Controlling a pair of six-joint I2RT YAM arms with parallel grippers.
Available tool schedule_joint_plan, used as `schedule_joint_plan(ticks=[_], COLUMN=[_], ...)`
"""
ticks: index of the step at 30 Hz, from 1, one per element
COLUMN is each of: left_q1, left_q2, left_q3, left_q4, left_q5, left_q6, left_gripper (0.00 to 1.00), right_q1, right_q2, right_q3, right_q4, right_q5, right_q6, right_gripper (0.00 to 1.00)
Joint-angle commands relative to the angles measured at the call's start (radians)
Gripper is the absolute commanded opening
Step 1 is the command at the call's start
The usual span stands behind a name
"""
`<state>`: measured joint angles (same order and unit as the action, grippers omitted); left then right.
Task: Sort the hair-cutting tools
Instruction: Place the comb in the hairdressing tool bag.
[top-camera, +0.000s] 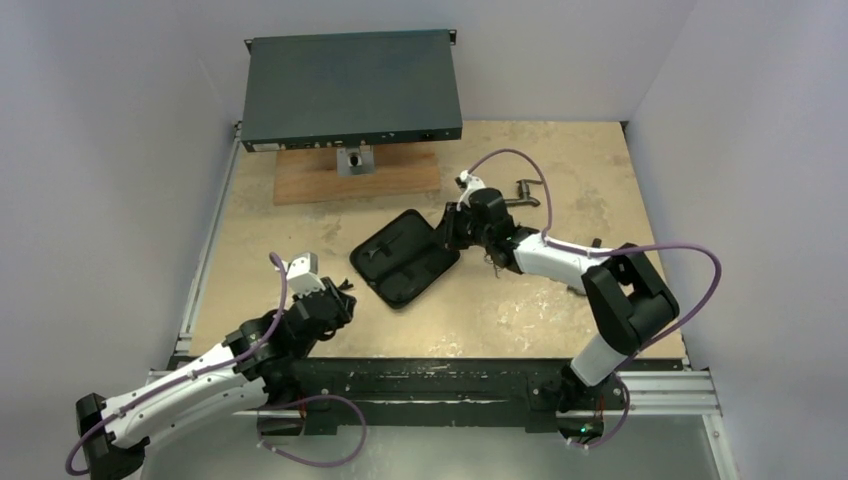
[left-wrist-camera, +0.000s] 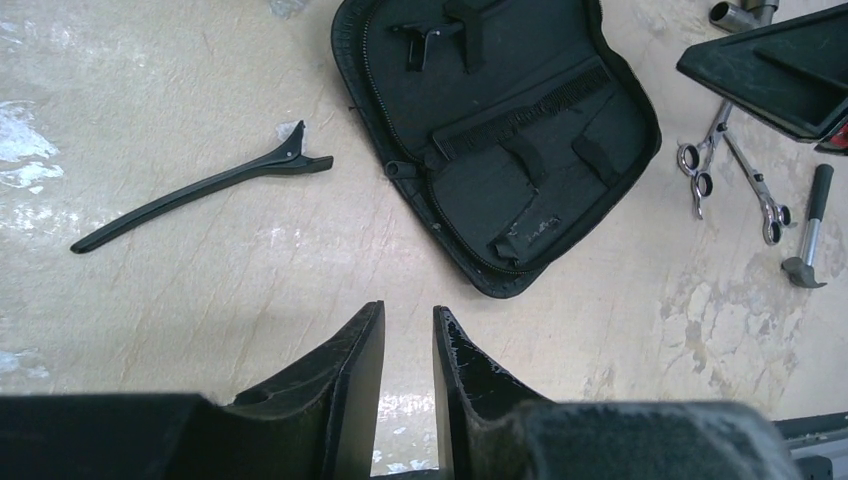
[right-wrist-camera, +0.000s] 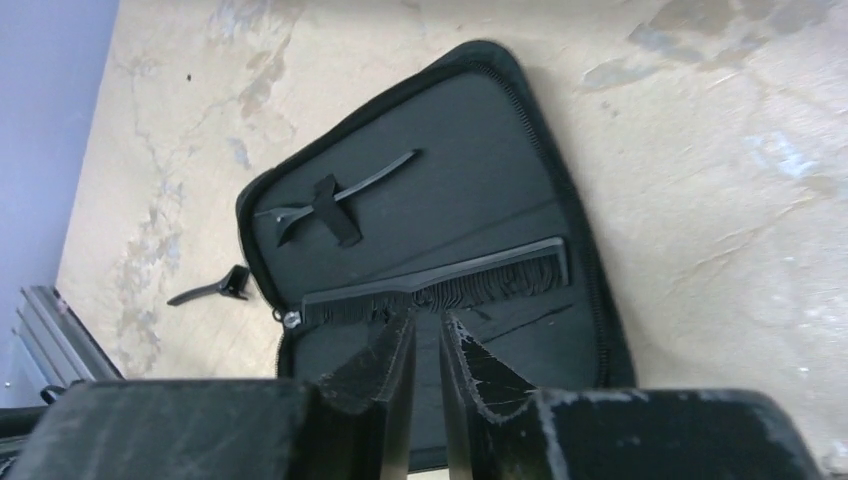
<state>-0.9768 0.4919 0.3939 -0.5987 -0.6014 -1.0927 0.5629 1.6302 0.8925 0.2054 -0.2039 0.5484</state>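
At the far left, the left fingers (left-wrist-camera: 350, 370) hang low over the bare worktop (left-wrist-camera: 200, 320). They are slightly parted and have nothing between them. Just ahead of them a thin black clip (left-wrist-camera: 200, 188) lies loose on the worktop, its hinged end towards the case and close to its rim without touching it.

The black zip case (left-wrist-camera: 460, 190) lies unzipped and flat near the middle of the worktop. Inside it, a second clip (right-wrist-camera: 370, 182) is tucked under an elastic strap (right-wrist-camera: 335, 210) in one half. The slim black comb (right-wrist-camera: 440, 285) lies lengthwise along the fold between the two halves.

The right fingers (right-wrist-camera: 385, 370) point down into the case with only a narrow gap between them, and their tips hang above the comb's teeth. They are neither pinching the comb nor touching it.

Further right, outside the case, two pairs of small silver scissors (left-wrist-camera: 728, 138) rest on the worktop with the handles closed. A small hammer (left-wrist-camera: 814, 215) lies just beside them, and a dark metal fitting (left-wrist-camera: 745, 12) sits beyond.
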Motion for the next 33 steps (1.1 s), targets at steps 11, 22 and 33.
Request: schedule_joint_plan(ticks=[11, 22, 33], left_q1=[-0.002, -0.002, -0.002], left_q2=[0.033, 0.009, 0.007], left_q3=[0.006, 0.01, 0.01], left_q4=[0.034, -0.01, -0.027], left_q5=[0.005, -0.025, -0.029], left_q6=[-0.03, -0.04, -0.052], left_gripper=[0.23, 0.23, 0.23], right_q1=[0.05, 0.05, 0.049], right_q2=[0.119, 0.214, 0.241], right_q3=[0.007, 0.08, 0.122], right_q4=[0.035, 0.026, 0.028], right_q5=[0.159, 0.166, 0.157], right_q6=[-0.007, -0.007, 0.006], right_gripper=[0.03, 0.02, 0.02])
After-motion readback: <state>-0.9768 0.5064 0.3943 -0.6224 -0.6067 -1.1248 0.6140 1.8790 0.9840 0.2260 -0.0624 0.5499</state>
